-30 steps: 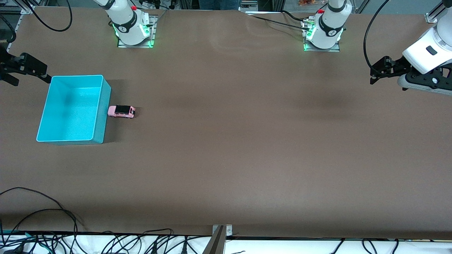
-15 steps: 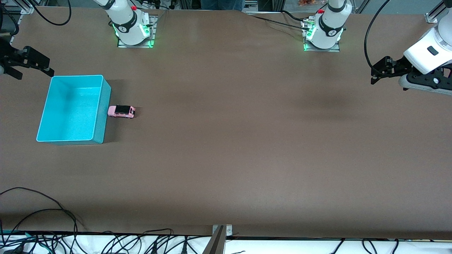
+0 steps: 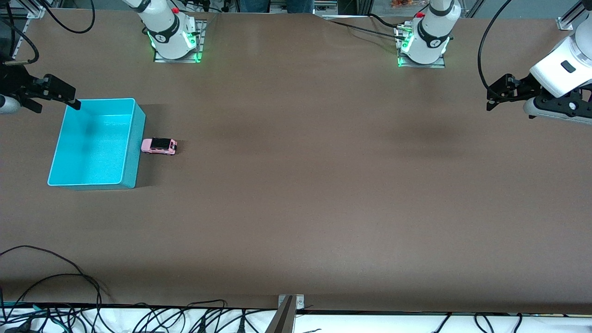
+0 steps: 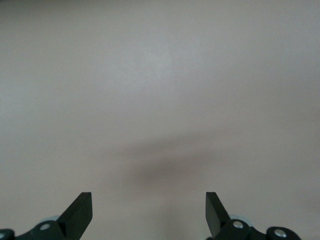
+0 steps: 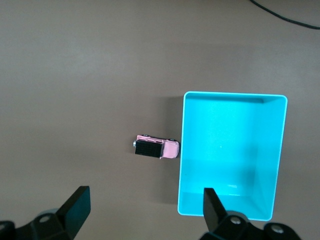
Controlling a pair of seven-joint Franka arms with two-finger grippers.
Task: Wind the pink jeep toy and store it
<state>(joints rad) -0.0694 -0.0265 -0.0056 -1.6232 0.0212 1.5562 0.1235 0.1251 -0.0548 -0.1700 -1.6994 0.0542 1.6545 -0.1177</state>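
Toward the right arm's end of the brown counter (image 3: pixel 296 185), the small boxy pink jeep toy with a black roof (image 3: pixel 159 146) stands just beside the open turquoise plastic bin (image 3: pixel 129 175). Nothing blocks it. Over that bin's corner hangs the right gripper (image 3: pixel 55 95), jaws wide and empty. Well apart, the left gripper (image 3: pixel 497 95) waits over bare counter, jaws wide. Black cables (image 3: pixel 55 286) trail along the counter's near edge. No writing is readable.

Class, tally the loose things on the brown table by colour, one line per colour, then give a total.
Pink: 1, the small boxy pink toy jeep with a black roof
Turquoise: 1, the open rectangular turquoise plastic bin
Total: 2
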